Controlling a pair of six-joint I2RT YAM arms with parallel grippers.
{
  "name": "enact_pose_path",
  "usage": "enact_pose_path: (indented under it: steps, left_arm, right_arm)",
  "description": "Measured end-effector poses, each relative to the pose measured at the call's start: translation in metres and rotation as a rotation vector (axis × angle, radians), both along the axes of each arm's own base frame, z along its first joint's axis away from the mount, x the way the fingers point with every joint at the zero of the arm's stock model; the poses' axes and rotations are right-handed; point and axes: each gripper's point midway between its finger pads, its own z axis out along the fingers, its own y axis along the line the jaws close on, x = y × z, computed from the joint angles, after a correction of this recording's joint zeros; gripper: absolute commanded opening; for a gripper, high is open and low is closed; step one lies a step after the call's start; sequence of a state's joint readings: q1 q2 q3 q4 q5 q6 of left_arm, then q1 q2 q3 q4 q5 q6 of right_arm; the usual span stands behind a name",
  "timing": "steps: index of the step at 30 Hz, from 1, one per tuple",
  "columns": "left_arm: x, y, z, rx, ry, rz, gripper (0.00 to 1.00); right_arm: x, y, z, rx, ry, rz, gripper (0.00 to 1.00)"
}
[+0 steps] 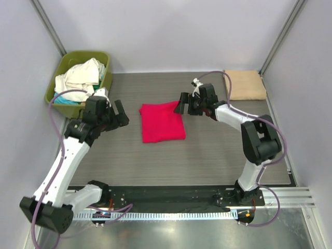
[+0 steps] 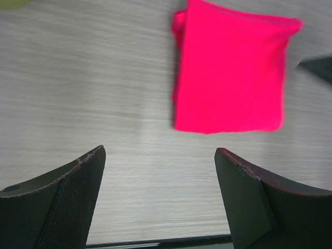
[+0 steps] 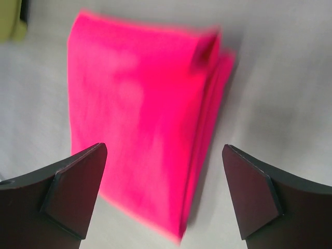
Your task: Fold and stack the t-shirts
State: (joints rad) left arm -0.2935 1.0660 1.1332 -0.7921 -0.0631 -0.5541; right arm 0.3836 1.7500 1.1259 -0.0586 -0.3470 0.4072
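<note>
We note left gripper and right gripper both released; the red t-shirt, apparently folded, should be lifted evenly onto the tan t-shirt, upper right.

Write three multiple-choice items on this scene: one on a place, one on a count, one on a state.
1. Where does the tan shirt lie?
A. at the far right corner of the table
B. at the near left corner
C. at mid-table

2. How many folded shirts lie on the table, outside the green tub?
A. one
B. two
C. four

3. How does the right gripper stand?
A. shut on cloth
B. open, holding nothing
C. shut and empty

Answers:
1. A, since it sits by the back wall on the right.
2. B, since only the tan shirt and the red shirt lie there.
3. B, since its jaws stand wide apart with nothing between them.
</note>
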Motion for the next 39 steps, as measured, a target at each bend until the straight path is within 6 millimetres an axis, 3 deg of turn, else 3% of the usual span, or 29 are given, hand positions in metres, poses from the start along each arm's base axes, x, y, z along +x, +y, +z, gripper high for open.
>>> enact_pose_path:
  steps: [2, 5, 7, 11, 15, 18, 22, 23, 27, 34, 39]
  left_arm:
    - [-0.010, 0.013, -0.005, 0.050, -0.018, 0.020, 0.88]
    - [-0.028, 0.026, -0.025, 0.105, 0.031, 0.035, 0.88]
    - [-0.031, 0.030, -0.033, 0.129, 0.054, 0.039, 0.88]
    - [-0.031, 0.033, -0.035, 0.150, 0.058, 0.037, 0.88]
    - [-0.031, 0.034, -0.036, 0.154, 0.063, 0.035, 0.88]
    - [-0.031, 0.035, -0.036, 0.156, 0.064, 0.037, 0.88]
    - [-0.031, 0.035, -0.036, 0.156, 0.064, 0.037, 0.88]
    - [-0.031, 0.035, -0.036, 0.156, 0.064, 0.037, 0.88]
    - [-0.031, 0.035, -0.036, 0.158, 0.064, 0.036, 0.88]
    - [-0.030, 0.035, -0.037, 0.166, 0.069, 0.030, 0.88]
    - [-0.030, 0.035, -0.039, 0.169, 0.074, 0.026, 0.88]
  right_arm:
    - [0.030, 0.001, -0.003, 0.013, -0.016, -0.018, 1.00]
    - [0.064, 0.003, -0.028, 0.034, 0.017, -0.024, 1.00]
    - [0.077, 0.005, -0.052, 0.043, 0.056, -0.022, 1.00]
    - [0.093, 0.014, -0.050, 0.139, 0.038, 0.002, 0.97]
    - [0.089, 0.029, -0.050, 0.218, 0.031, 0.043, 0.91]
    - [0.082, 0.044, -0.052, 0.255, 0.025, 0.083, 0.81]
    - [0.062, 0.062, -0.060, 0.295, 0.033, 0.131, 0.59]
    - [0.057, 0.065, -0.062, 0.306, 0.039, 0.137, 0.38]
    - [0.043, 0.071, -0.077, 0.349, 0.098, 0.157, 0.01]
    - [0.041, 0.067, -0.076, 0.374, 0.123, 0.164, 0.01]
    - [0.044, 0.045, -0.068, 0.212, 0.149, 0.162, 0.01]
